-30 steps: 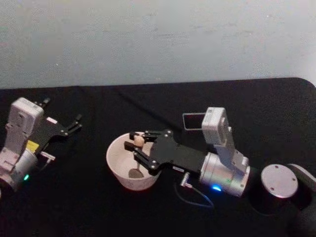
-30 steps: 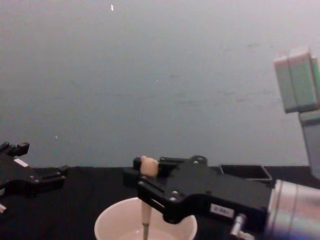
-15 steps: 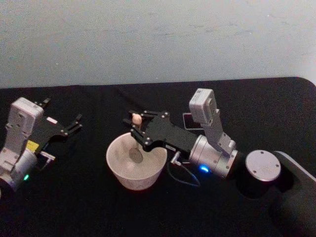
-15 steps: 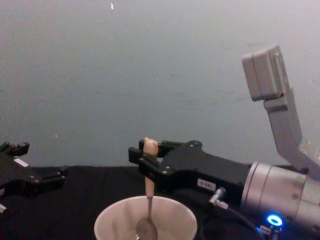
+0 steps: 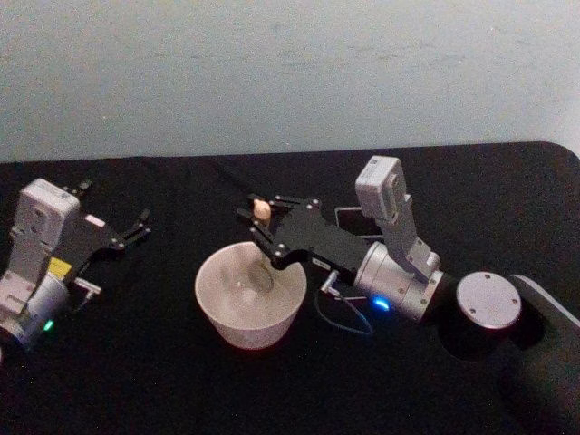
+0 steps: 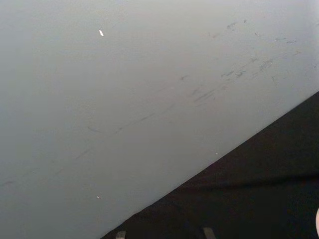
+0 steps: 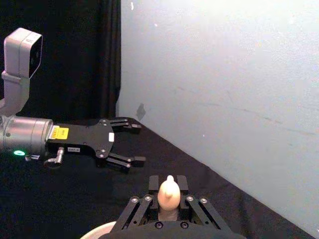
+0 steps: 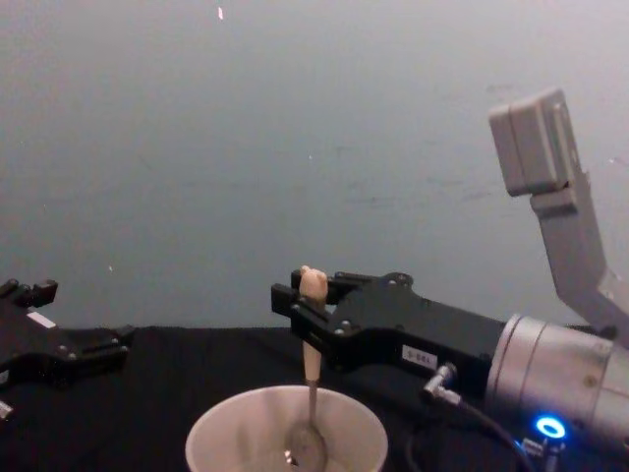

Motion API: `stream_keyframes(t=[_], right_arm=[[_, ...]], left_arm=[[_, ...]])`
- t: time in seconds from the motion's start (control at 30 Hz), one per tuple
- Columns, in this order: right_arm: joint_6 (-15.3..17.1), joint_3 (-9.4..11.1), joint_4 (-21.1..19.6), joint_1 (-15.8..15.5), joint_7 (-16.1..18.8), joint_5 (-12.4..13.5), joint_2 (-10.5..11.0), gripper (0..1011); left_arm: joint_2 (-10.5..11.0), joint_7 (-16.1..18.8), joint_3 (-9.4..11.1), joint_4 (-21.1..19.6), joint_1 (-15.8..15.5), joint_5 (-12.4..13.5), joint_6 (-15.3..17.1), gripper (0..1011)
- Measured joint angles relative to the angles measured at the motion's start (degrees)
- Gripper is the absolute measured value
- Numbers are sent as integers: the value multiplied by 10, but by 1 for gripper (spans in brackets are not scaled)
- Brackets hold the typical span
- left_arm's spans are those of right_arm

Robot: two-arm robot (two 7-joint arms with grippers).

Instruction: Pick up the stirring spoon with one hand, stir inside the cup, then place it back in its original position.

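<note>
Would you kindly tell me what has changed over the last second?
The right claw, shut on the stirring spoon throughout, swept away from the robot and slightly rightward, carrying the spoon's bowl from the near side of the cup to its far right side. The cup has not moved; the left claw stays parked, open, at the left.
</note>
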Motion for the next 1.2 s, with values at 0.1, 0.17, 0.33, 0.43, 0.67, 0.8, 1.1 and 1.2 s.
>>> stream_keyframes(t=[0.1,0.17,0.33,0.43,0.67,0.8,1.1,1.2], right_arm=[[1,3,-4,-3,0,0,3,212],[3,6,-11,-9,1,1,8,212],[9,12,-34,-24,5,8,24,212],[14,15,-53,-37,10,14,35,212],[24,9,-92,-61,25,26,55,212],[29,0,-108,-69,33,33,58,212],[27,-23,-95,-56,32,30,38,212],[21,-26,-75,-44,24,23,25,212]], left_arm=[[0,0,0,0,0,0,0,1001],[0,0,0,0,0,0,0,1001],[0,0,0,0,0,0,0,1001],[0,0,0,0,0,0,0,1001],[0,0,0,0,0,0,0,1002],[0,0,0,0,0,0,0,1001],[0,0,0,0,0,0,0,1001],[0,0,0,0,0,0,0,1002]])
